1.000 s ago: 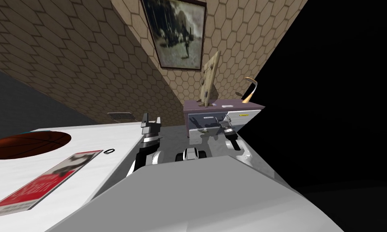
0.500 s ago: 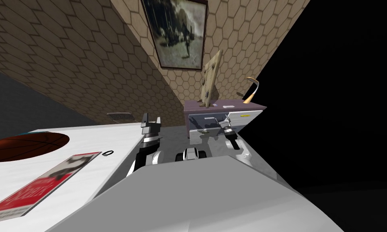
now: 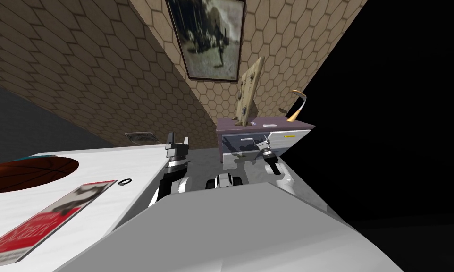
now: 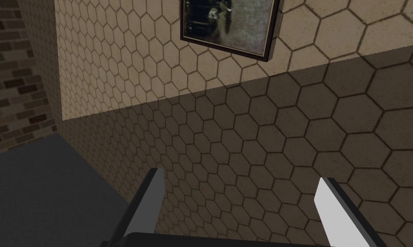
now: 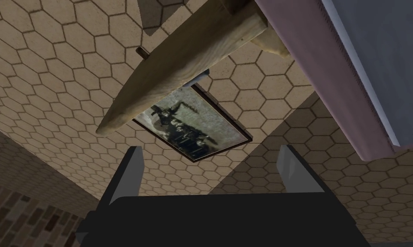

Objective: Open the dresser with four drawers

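The right claw (image 3: 264, 140), spread open beside the dresser (image 3: 268, 126) front, should tip down, straddle the nearby handle (image 3: 246, 139), clench, then pull straight.

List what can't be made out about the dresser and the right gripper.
- Drawer count of the dresser: in the head view, the lower front is hidden behind the right gripper and forearm.
- Whether that gripper touches the front: too small to tell in the head view. The right wrist view looks past the dresser's purple top edge at the wall.
- Yellow mark on the front: head view, too small to identify.
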{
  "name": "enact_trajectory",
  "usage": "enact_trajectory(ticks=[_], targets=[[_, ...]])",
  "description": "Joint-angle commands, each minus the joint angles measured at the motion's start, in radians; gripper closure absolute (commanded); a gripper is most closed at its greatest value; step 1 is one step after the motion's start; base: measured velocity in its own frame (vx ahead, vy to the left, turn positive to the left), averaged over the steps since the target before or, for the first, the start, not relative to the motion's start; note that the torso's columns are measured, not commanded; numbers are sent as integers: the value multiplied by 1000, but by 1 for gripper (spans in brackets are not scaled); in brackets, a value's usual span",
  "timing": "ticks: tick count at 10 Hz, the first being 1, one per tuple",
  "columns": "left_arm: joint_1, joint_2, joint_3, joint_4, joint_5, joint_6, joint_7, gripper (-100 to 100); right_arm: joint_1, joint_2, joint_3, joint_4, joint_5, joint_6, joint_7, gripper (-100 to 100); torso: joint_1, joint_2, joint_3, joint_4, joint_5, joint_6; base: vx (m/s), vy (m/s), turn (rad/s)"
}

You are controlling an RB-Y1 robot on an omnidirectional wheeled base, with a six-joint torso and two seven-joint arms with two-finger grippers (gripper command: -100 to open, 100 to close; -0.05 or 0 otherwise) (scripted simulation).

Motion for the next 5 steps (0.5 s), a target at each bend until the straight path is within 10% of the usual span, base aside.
enact_trajectory(ticks=[1, 5], targets=[[0, 0, 0, 0, 0, 0, 0, 0, -17, -3, -13, 41, 25, -8, 77, -100, 0, -1, 0, 0, 0, 0, 39, 14, 2], [0, 0, 0, 0, 0, 0, 0, 0, -35, -5, -25, 82, 48, -16, 159, -100, 0, -2, -1, 0, 0, 0, 35, 8, 1]])
